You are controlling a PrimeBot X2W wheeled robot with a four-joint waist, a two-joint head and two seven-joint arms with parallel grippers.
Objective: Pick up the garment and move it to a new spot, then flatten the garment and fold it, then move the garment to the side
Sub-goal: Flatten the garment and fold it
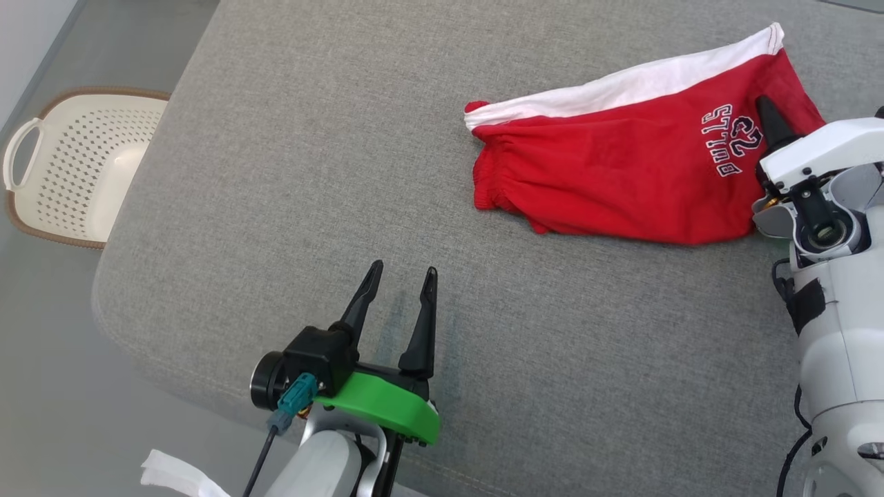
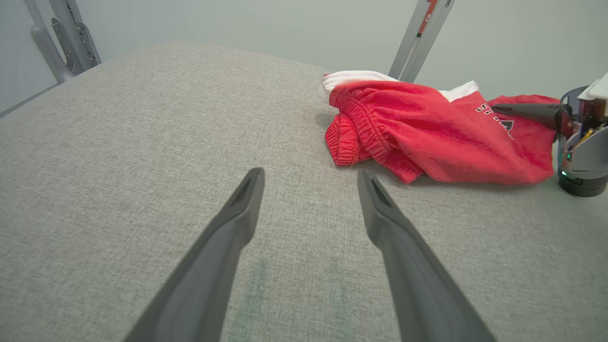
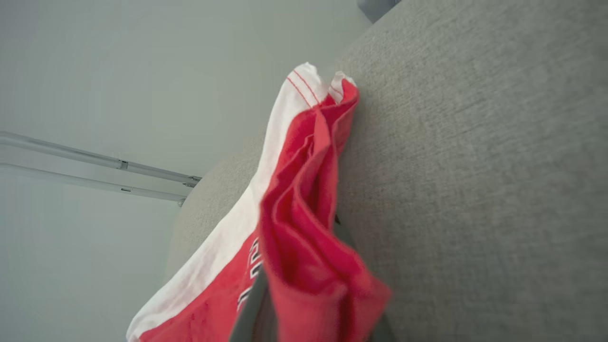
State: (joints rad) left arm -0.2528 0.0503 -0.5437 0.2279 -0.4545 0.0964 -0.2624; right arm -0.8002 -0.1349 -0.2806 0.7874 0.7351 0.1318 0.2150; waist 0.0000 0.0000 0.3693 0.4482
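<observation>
Right gripper [image 1: 769, 117] pinches a fold at the printed end of the red-and-white garment [image 1: 621, 162], which lies crumpled on the grey upholstered surface [image 1: 331, 172], toward the robot's right. Left gripper [image 1: 402, 276] hovers empty, fingers spread, well apart from it. Judged stage: the first pick-up; moving, flattening, folding and setting aside remain. A white perforated basket [image 1: 76, 166] stands on the floor beside the surface.

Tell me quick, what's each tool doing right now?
Left tool: open, holding nothing.
Right tool: closed on the red shorts, a fold of cloth between its fingers.
</observation>
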